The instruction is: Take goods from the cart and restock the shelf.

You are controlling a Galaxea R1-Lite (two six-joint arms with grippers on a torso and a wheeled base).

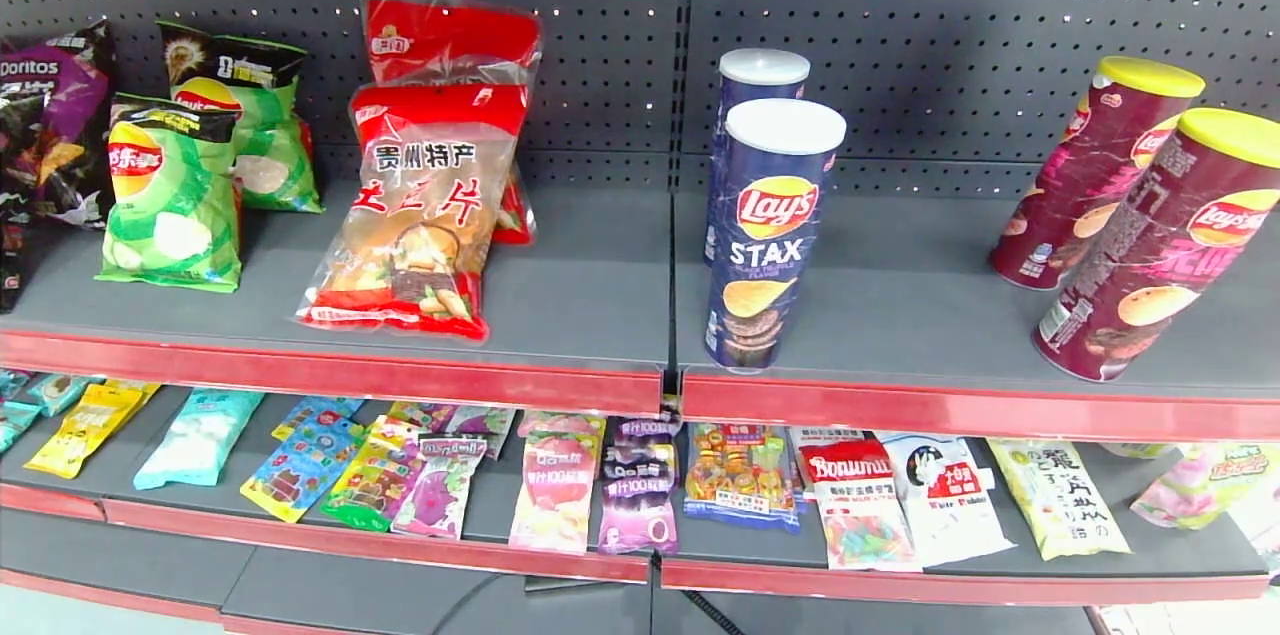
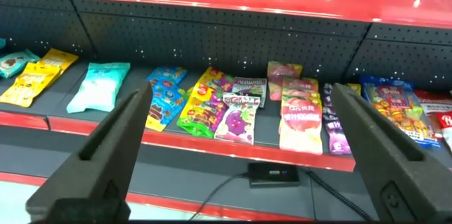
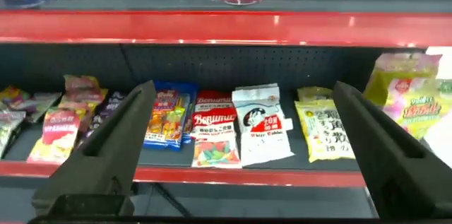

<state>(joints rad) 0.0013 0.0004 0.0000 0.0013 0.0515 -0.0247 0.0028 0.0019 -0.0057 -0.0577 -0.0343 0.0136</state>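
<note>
The left gripper [image 2: 240, 93] and the right gripper [image 3: 244, 88] both gape wide and hold nothing, facing the lower shelf [image 2: 63, 124] of flat sweet packets [image 2: 300, 111]. On the upper shelf [image 1: 580, 295] stand chip bags [image 1: 175, 205], blue tubes [image 1: 770, 235] and maroon tubes [image 1: 1150, 245]. Beneath lies perhaps a small black box [image 2: 272, 174].

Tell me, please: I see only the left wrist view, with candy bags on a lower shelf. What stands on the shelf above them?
Observer: The head view shows two blue chip cans standing there, one behind the other.
Operator: Is anything to their right?
Observer: Yes, two maroon cans, further right on the same shelf.
Operator: Does the right pincer hold goods?
Observer: No, the right pincer is open and holds nothing.
</note>
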